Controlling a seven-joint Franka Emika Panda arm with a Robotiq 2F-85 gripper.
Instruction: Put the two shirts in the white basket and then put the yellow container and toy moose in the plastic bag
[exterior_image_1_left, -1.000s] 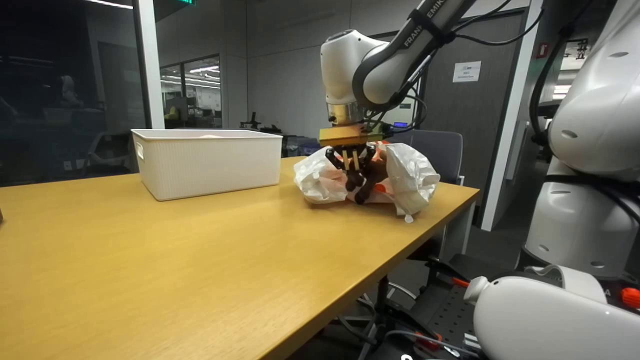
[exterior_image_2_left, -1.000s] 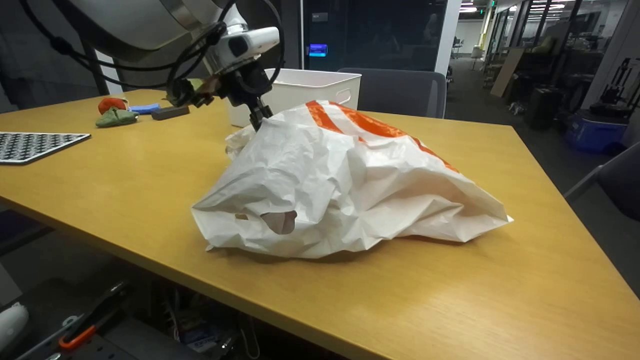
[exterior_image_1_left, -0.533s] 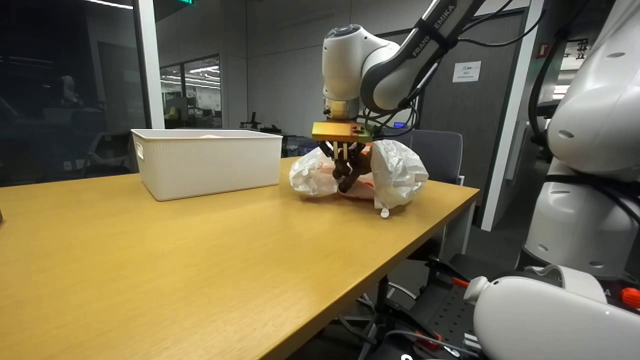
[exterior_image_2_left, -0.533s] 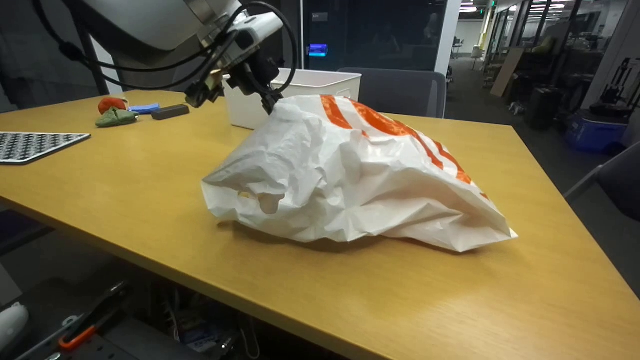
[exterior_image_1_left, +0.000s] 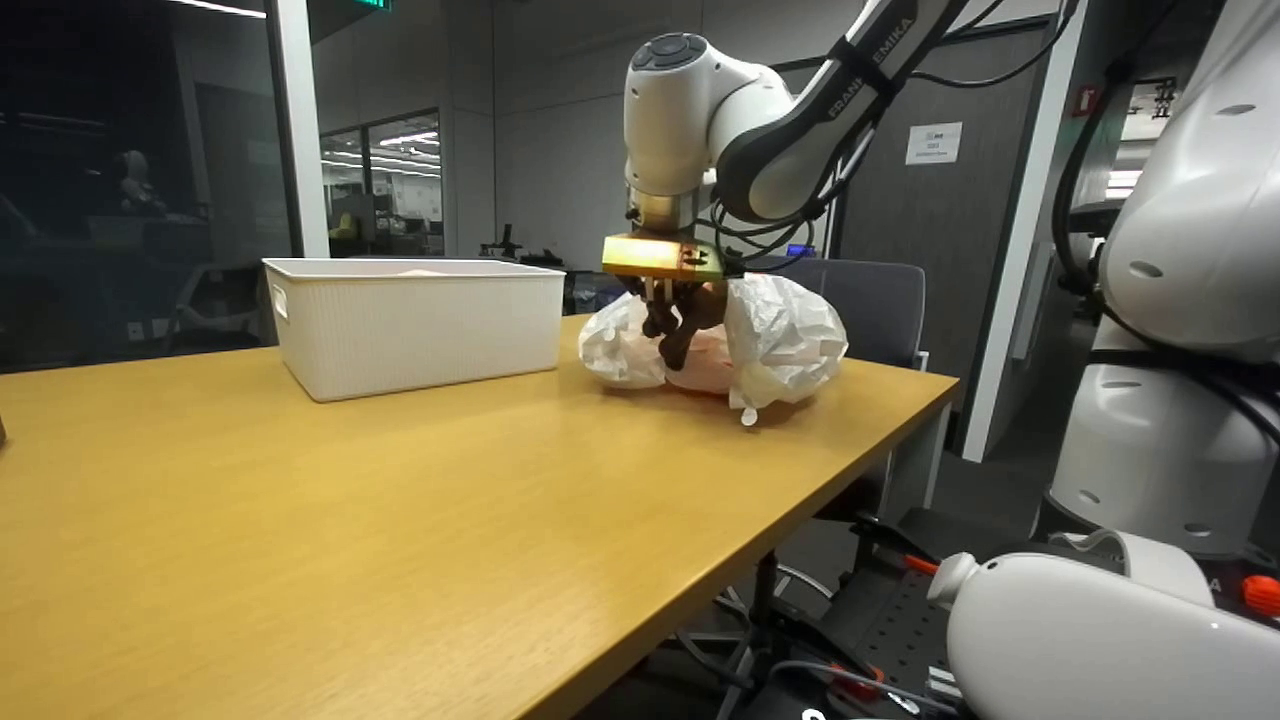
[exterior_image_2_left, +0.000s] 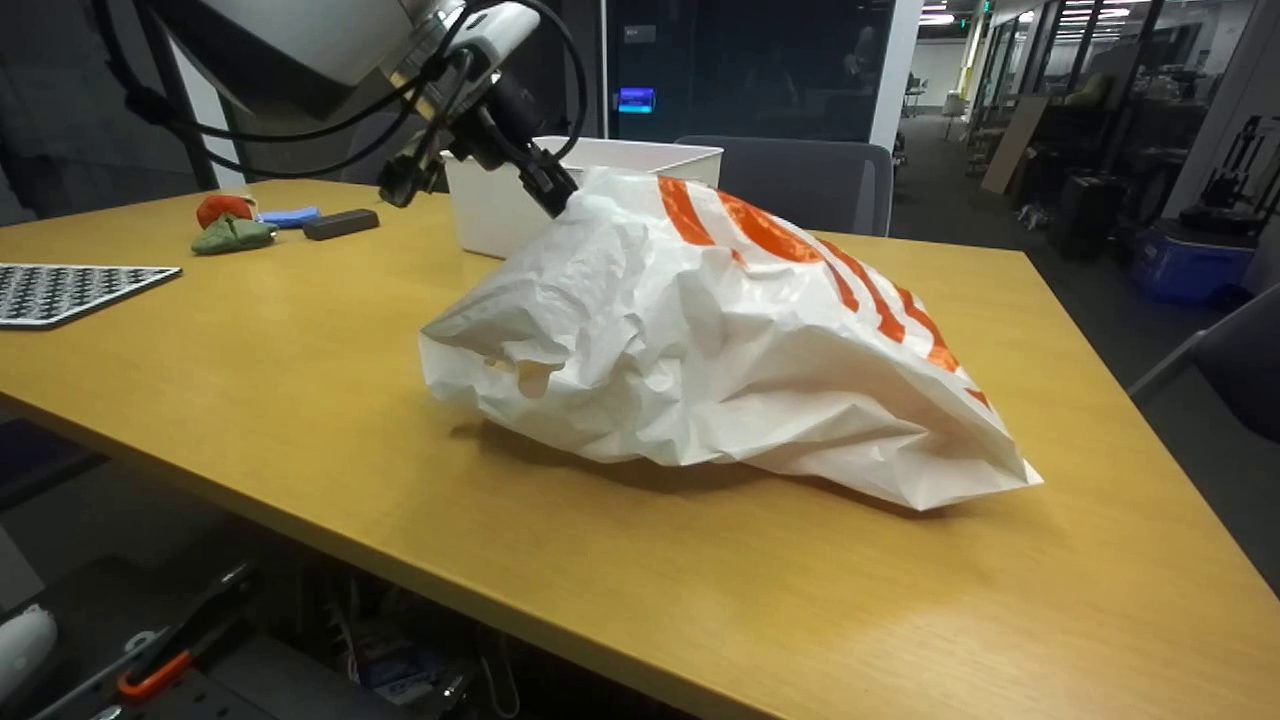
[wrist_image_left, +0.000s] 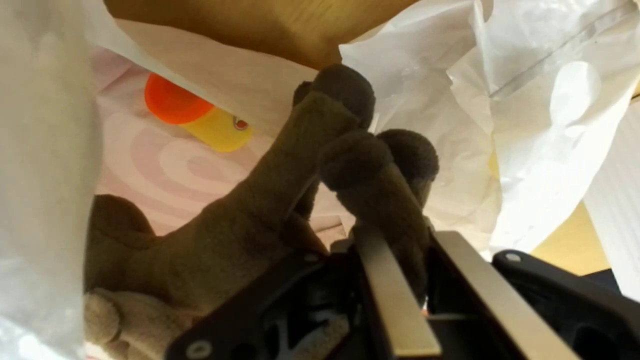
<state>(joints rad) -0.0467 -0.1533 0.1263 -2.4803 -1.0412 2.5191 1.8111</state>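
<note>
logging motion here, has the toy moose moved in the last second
Yes. In an exterior view, the toy moose has shifted left in the picture, toward the white basket, which has stayed put; it also appears higher in that picture.

The gripper (wrist_image_left: 407, 240) is black with pale brassy fingers (wrist_image_left: 395, 295) and a gold block (exterior_image_1_left: 660, 256) above; the toy moose (wrist_image_left: 215, 245), one leg between those fingers, is dull brown, darkest at the hooves. On both sides of the gripper the plastic bag (exterior_image_2_left: 700, 330) is white, orange-striped outside and faintly pink-ringed within, and up and left of the gripper in the wrist view the yellow container (wrist_image_left: 217, 132) has an orange-red end. Near the gripper is a ribbed white basket (exterior_image_1_left: 420, 335); well apart from the gripper, in an exterior view, are a black-and-white patterned board (exterior_image_2_left: 80, 292), a green bundle (exterior_image_2_left: 233, 235) and a charcoal block (exterior_image_2_left: 341, 225).
</note>
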